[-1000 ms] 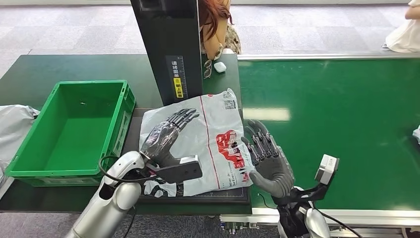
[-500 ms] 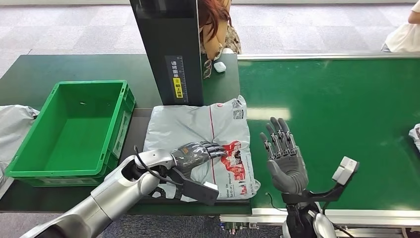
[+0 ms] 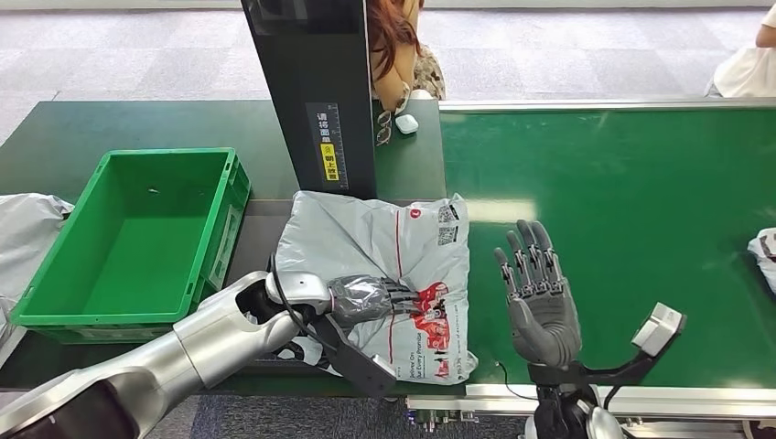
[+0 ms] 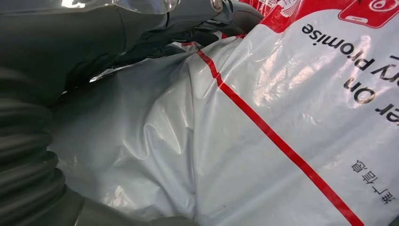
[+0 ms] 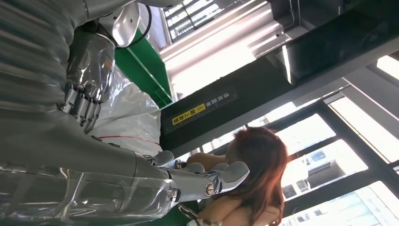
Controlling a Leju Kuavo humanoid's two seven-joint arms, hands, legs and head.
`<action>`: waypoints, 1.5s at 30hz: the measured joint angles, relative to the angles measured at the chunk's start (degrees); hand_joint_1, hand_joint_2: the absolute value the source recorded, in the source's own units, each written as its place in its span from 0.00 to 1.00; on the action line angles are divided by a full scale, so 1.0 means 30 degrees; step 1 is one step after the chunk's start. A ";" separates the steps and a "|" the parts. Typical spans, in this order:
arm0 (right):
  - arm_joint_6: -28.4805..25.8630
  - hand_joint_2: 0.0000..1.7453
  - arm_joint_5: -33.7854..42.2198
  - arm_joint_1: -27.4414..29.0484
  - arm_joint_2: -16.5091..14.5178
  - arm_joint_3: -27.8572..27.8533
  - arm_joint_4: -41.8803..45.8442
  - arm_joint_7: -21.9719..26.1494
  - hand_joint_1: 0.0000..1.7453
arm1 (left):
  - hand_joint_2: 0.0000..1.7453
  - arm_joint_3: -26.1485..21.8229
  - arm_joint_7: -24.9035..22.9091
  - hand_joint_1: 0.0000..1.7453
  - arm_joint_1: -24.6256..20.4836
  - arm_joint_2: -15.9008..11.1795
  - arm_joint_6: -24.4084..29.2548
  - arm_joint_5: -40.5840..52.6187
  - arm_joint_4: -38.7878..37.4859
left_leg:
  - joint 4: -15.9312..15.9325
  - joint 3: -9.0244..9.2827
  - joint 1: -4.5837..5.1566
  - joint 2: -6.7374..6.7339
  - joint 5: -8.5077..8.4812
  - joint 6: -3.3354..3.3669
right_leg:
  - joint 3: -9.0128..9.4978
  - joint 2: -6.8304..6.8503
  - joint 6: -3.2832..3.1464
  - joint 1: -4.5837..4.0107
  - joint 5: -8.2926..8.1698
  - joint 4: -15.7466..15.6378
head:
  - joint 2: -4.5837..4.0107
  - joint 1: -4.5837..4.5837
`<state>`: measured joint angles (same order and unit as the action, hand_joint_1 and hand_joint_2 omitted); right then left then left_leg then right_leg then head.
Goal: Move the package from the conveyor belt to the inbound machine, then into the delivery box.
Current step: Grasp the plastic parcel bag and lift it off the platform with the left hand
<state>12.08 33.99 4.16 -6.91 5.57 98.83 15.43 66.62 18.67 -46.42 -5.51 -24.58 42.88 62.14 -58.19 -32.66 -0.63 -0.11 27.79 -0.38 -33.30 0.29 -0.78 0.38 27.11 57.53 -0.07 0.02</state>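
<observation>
Your package (image 3: 384,265) lies flat just in front of the scanner column (image 3: 316,91). Left hand (image 3: 371,297) rests on it, fingers flat; right hand (image 3: 540,302) is released. Grip an edge firmly before lifting toward the green box (image 3: 206,247).

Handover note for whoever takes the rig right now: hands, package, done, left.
Left hand: lies on top of the package, fingers across its red print; whether it grips or just presses, I cannot tell.
Right hand: open, raised above the conveyor belt, holding nothing, beside the package's edge.
Package: flat on the inbound machine's platform in front of the black column, off the belt.
Delivery box: green, to the left of the platform, package not in it.
Done: belt to machine.
Left: move the package into the box.
</observation>
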 joint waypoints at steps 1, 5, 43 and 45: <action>-0.0004 1.00 0.0000 0.0025 0.0000 0.0000 0.0036 0.0035 0.00 | 1.00 0.0064 -0.0078 0.40 -0.0020 -0.0018 0.0179 -0.0102 -0.0002 | 0.0000 0.0000 0.0000 0.0000 0.0000 0.0000 | 0.0000 0.0000 0.0000 0.0000 0.0000 0.0000 | 0.0000 0.0002; -0.0002 1.00 -0.0042 0.0161 0.0000 0.0000 0.0147 0.0224 0.00 | 1.00 0.0140 -0.0473 1.00 -0.0027 -0.0131 0.1001 -0.0442 -0.0013 | 0.0000 0.0000 0.0000 0.0000 0.0000 0.0000 | 0.0000 0.0001 0.0000 0.0000 0.0000 0.0000 | 0.0000 0.0000; -0.1149 1.00 -0.1215 0.3436 -0.0774 -0.1297 0.3096 0.0444 0.00 | 1.00 -1.6157 -0.1651 1.00 1.3433 -0.1144 2.1431 0.3240 1.4898 | 0.0015 -0.0007 -0.0009 -0.0088 0.0070 -0.0029 | -0.0040 -0.0104 -0.0010 -0.0005 0.0051 0.0008 | 0.0000 0.0000; -0.1124 1.00 -0.1211 0.3426 -0.0794 -0.1297 0.3098 0.0410 0.00 | 1.00 -1.7740 0.0039 1.00 1.4236 -0.0315 2.1538 0.2451 1.6051 | 0.0015 -0.0008 -0.0008 -0.0083 0.0069 -0.0028 | -0.0037 -0.0096 -0.0009 -0.0004 0.0051 0.0007 | 0.0000 0.0002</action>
<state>8.71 30.35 14.44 -9.29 1.68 108.12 16.65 13.39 18.79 -3.71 -6.46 40.04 50.24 110.29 -58.14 -32.69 -0.65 -0.36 28.00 -0.47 -33.41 0.00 -0.81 0.36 27.26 57.56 -0.07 0.02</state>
